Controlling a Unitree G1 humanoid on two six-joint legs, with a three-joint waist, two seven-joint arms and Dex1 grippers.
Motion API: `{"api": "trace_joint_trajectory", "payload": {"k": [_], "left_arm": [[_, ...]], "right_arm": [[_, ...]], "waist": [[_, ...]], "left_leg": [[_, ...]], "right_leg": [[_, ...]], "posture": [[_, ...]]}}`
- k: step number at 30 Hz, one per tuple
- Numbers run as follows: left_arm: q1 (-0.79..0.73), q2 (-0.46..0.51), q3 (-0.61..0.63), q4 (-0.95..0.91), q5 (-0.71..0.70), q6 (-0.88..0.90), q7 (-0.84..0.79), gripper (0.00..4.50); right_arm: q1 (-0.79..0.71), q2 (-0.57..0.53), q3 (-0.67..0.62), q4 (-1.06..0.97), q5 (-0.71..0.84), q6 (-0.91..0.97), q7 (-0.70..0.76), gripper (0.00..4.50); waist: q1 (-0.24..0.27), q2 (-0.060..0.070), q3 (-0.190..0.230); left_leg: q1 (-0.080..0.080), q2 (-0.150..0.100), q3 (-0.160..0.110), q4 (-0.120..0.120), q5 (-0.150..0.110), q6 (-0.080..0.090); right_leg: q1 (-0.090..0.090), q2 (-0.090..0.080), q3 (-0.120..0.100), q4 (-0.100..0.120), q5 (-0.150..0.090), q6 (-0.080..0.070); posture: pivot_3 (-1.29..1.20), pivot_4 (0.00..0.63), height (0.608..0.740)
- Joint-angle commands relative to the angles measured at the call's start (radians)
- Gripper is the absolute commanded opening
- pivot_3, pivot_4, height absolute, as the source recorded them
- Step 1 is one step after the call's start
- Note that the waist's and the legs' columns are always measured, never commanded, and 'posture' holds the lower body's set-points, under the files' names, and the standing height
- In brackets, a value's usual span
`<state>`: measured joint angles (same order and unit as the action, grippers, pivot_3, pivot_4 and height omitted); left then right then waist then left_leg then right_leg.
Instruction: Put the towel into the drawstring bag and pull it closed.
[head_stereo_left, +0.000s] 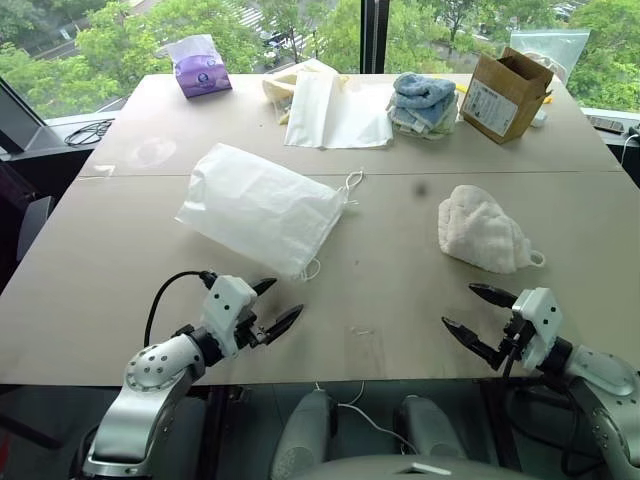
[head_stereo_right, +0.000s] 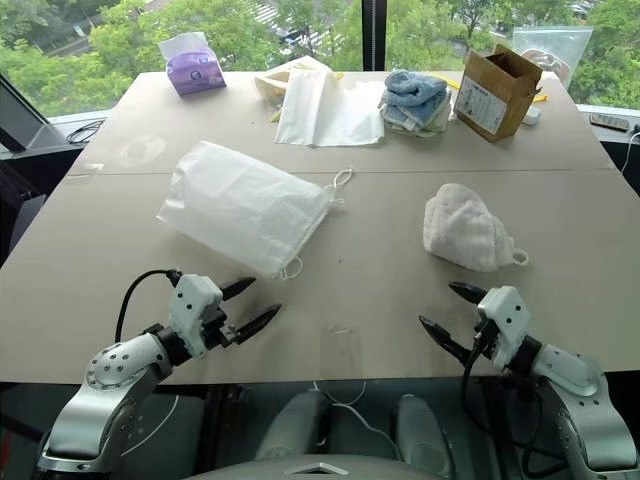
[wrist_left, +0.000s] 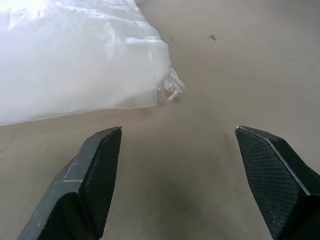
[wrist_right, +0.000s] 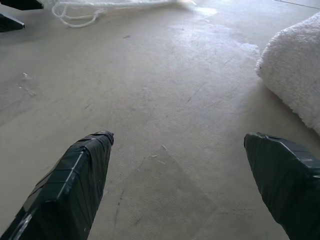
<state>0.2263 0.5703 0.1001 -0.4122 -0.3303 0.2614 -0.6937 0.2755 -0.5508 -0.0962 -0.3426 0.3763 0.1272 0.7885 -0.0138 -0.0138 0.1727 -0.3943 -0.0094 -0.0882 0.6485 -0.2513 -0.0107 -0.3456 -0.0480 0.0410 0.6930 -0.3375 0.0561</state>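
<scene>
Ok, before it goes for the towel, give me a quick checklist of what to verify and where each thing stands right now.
1. Right gripper open and empty: ok, jaws spread wide.
2. Left gripper open and empty: ok.
3. Towel free to pick: ok, it lies alone on the table, ahead of the right gripper, untouched.
4. Drawstring bag within reach of the left gripper: ok, lying flat just ahead of it.
5. Bag mouth open for the towel: cannot tell; the corded end faces the towel but looks flat.
6. Cord loops accessible: ok, they lie on the table at the mouth.
</scene>
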Motion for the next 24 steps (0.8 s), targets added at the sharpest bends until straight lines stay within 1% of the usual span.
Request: {"api": "trace_joint_trajectory", "payload": {"k": [1,5,7,9,11,14,18,24], "left_arm": [[-0.007,-0.009,-0.013,-0.105,-0.05,0.012,-0.012,3.77],[-0.099,-0.049,-0.073,-0.182,-0.073,0.077,0.038,3.77],[-0.156,-0.079,-0.107,-0.197,-0.049,0.104,0.085,3.77],[-0.232,-0.123,-0.169,-0.154,0.111,0.085,0.206,3.77],[-0.292,-0.141,-0.233,-0.091,0.264,0.058,0.296,3.77],[-0.331,-0.148,-0.301,-0.029,0.422,0.034,0.376,3.77],[-0.352,-0.175,-0.349,-0.016,0.569,0.086,0.462,3.77],[-0.333,-0.207,-0.373,-0.016,0.706,0.121,0.526,3.77]], "right_arm": [[0.0,0.004,-0.019,-0.015,0.035,-0.02,0.023,4.48],[0.019,0.013,-0.015,-0.064,0.126,-0.016,0.088,4.48],[0.014,0.017,-0.007,-0.081,0.154,-0.016,0.107,4.48],[0.004,0.021,0.001,-0.09,0.16,-0.015,0.11,4.48],[-0.005,0.021,0.002,-0.09,0.154,-0.014,0.104,4.48],[-0.008,0.013,-0.007,-0.083,0.151,-0.014,0.106,4.48],[-0.005,0.003,-0.023,-0.078,0.149,-0.016,0.106,4.48],[-0.007,-0.005,-0.027,-0.083,0.151,-0.011,0.104,4.48]], "waist": [[0.0,0.0,0.0],[0.003,0.0,0.0],[0.004,0.0,0.0],[0.002,0.0,0.0],[0.002,0.0,0.0],[-0.004,0.0,0.0],[0.001,0.0,0.0],[0.003,0.0,0.0]], "left_leg": [[0.0,0.0,0.0,0.0,0.0,0.0],[0.0,0.0,-0.001,0.0,0.0,0.0],[-0.001,0.0,-0.001,0.001,0.0,0.0],[-0.001,0.0,-0.001,0.001,0.0,0.0],[0.0,-0.001,0.0,0.001,0.0,0.0],[0.0,-0.003,0.0,0.001,0.0,0.0],[-0.001,-0.002,-0.001,0.0,0.0,0.0],[-0.001,-0.002,-0.001,0.001,0.0,0.0]], "right_leg": [[0.0,0.0,0.0,0.0,0.0,0.0],[0.0,0.0,0.0,0.0,0.0,0.0],[0.0,0.001,0.0,0.0,0.0,0.0],[0.0,0.002,0.0,0.0,0.0,0.0],[0.0,0.002,0.0,0.0,0.0,0.0],[0.0,0.003,0.0,0.0,0.0,0.0],[-0.001,0.002,0.0,0.0,0.0,0.001],[0.0,0.002,-0.001,0.0,0.0,0.001]], "posture": [[0.0,0.15,0.74],[0.0,0.15,0.74],[0.0,0.15,0.74],[0.0,0.15,0.74],[0.0,0.15,0.74],[0.0,0.15,0.74],[0.0,0.15,0.74],[0.0,0.15,0.74]]}}
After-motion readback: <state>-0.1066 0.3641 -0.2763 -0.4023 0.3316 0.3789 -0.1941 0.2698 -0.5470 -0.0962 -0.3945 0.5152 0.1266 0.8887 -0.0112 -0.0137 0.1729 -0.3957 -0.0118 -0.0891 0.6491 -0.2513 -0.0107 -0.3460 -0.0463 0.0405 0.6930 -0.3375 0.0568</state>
